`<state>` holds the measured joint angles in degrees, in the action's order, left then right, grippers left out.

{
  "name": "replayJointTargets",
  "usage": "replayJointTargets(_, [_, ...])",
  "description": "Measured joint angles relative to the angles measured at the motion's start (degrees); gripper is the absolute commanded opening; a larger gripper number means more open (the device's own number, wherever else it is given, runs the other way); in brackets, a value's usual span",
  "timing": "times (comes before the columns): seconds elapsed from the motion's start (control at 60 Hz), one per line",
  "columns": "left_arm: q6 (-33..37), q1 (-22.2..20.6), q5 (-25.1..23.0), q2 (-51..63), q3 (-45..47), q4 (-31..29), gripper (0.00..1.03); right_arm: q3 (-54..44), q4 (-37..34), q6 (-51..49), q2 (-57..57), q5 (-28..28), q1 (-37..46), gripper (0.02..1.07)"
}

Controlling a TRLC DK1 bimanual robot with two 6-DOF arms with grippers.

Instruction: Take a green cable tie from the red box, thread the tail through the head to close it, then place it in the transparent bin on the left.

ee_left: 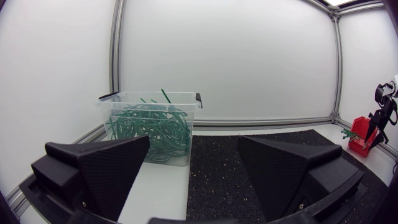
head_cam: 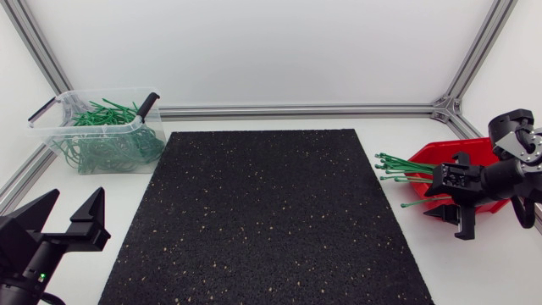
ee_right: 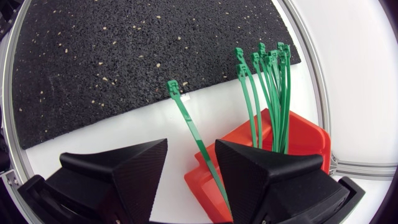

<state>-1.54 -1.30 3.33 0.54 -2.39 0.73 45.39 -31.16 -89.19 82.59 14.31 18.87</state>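
The red box [head_cam: 461, 155] lies at the table's right edge, with a bunch of green cable ties [head_cam: 405, 167] sticking out of it towards the mat. My right gripper [head_cam: 453, 222] hangs over the box's front end, fingers pointing down. In the right wrist view it [ee_right: 191, 144] is open, and a single green tie [ee_right: 186, 118] runs between its fingers close to one of them, head end over the mat's edge. The rest of the bunch [ee_right: 268, 93] lies beside it in the red box [ee_right: 305, 140]. My left gripper [head_cam: 65, 212] stands open and empty at the front left. The transparent bin [head_cam: 63, 100] holds several closed ties.
A black speckled mat [head_cam: 262, 212] covers the middle of the table. An aluminium rail [head_cam: 296, 110] runs along the back edge. From the left wrist, the bin [ee_left: 149, 99] stands ahead of the left gripper [ee_left: 193, 140], and the red box [ee_left: 359, 134] is far across the mat.
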Motion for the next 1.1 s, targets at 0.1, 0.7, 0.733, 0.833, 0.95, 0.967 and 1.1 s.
replayJointTargets(0.1, [0.0,0.0,0.0,0.0,0.0,0.0,0.99,-1.8,3.0,-0.5,-0.7,-1.2,-0.2,0.43])
replayJointTargets(0.7, [0.0,0.0,0.0,0.0,0.0,0.0,0.99,-23.4,28.0,-2.6,-15.9,-9.0,-8.8,0.26])
replayJointTargets(0.733, [0.0,0.0,0.0,0.0,0.0,0.0,0.99,-23.9,28.8,-2.6,-16.4,-9.2,-9.0,0.26])
replayJointTargets(0.833, [0.0,0.0,0.0,0.0,0.0,0.0,0.99,-24.8,30.1,-2.6,-17.9,-9.6,-9.0,0.26])
replayJointTargets(0.95, [0.0,0.0,0.0,0.0,0.0,0.0,0.99,-26.0,31.2,-3.0,-20.0,-9.7,-9.0,0.23])
replayJointTargets(0.967, [0.0,0.0,0.0,0.0,0.0,0.0,0.99,-26.2,31.3,-3.1,-20.2,-9.7,-9.0,0.21])
replayJointTargets(1.1, [0.0,0.0,0.0,0.0,0.0,0.0,0.99,-26.8,31.9,-4.0,-21.6,-9.7,-9.0,0.16])
